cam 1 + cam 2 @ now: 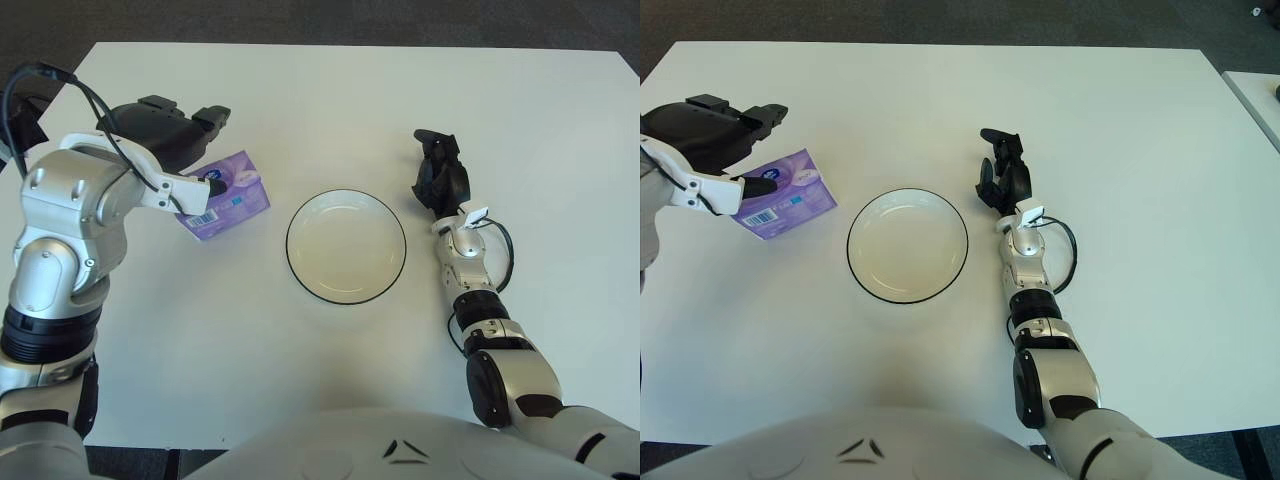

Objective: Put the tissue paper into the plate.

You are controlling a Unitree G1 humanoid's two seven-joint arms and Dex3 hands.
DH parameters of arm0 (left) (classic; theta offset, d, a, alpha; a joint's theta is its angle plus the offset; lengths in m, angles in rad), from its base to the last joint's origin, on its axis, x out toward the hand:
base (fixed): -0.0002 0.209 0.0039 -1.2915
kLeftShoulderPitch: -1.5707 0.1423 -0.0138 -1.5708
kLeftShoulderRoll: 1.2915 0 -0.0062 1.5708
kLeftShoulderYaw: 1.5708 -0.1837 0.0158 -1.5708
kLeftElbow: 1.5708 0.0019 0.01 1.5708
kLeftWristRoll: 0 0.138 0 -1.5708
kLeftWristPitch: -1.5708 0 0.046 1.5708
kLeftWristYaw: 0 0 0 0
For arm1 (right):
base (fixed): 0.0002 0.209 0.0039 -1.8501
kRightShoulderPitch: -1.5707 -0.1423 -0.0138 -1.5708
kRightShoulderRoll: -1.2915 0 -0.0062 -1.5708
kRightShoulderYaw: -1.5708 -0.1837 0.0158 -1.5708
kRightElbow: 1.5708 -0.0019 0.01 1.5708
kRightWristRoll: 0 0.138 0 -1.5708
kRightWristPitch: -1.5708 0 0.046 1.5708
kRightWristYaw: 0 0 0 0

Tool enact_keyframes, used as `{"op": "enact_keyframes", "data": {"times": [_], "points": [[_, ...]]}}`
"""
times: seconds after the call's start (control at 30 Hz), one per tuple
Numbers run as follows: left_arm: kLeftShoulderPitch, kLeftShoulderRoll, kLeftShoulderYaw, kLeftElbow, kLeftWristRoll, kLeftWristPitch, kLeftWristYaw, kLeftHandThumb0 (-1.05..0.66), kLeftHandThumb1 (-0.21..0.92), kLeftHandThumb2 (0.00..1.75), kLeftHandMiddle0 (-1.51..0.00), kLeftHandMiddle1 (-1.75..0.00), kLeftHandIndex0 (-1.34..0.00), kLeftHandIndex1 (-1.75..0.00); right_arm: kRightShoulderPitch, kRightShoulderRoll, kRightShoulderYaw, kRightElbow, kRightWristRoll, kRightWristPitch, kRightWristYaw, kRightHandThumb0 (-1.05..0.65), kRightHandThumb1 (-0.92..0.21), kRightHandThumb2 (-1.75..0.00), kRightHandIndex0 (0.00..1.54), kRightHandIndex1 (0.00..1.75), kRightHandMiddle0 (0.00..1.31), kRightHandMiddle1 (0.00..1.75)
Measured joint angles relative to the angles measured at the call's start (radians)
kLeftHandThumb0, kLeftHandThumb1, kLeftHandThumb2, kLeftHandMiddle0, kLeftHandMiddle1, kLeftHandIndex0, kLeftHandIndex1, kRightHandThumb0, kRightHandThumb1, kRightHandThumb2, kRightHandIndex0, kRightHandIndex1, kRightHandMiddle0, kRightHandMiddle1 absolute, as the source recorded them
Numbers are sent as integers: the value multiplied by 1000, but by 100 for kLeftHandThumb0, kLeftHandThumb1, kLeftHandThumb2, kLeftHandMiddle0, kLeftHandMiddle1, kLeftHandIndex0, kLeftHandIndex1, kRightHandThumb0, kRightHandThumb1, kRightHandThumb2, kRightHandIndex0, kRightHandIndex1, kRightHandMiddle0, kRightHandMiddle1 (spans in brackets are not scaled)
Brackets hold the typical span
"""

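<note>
Purple tissue paper pack (224, 197) flat on white counter (330, 90), left of empty plate (346, 246); left hand (165, 135) poised above, fingers (214, 117) spread for grasp. Right hand (441, 175) beside plate's right, loosely curled, empty.

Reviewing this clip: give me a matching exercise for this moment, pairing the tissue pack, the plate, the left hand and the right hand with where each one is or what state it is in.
Things:
1. tissue pack
2. plate
3. left hand
4. right hand

Places or states:
A. white with a dark rim, nothing in it
B. just right of the plate, holding nothing
C. purple, on the table left of the plate
D. over the far left edge of the tissue pack, fingers spread

Pairs: 1-C, 2-A, 3-D, 4-B
</note>
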Motion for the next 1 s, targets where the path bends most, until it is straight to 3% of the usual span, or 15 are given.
{"op": "enact_keyframes", "data": {"times": [0.3,0.57,1.0], "points": [[-15,-12,-91,191,93,26,157,-105,92,83,-1,-16,0,0,-1,0,-4,3,0,-1,0,-59,-92,-74,35,16,1,110],[-34,-48,-159,267,199,121,143,-105,92,83,-1,-8,0,0,-1,0,-12,3,1,-4,6,-61,-92,-75,37,17,2,111],[-90,-53,-241,348,269,170,136,-105,92,87,-4,-9,0,0,-2,0,-14,3,1,-2,14,-59,-92,-77,36,18,2,111]]}}
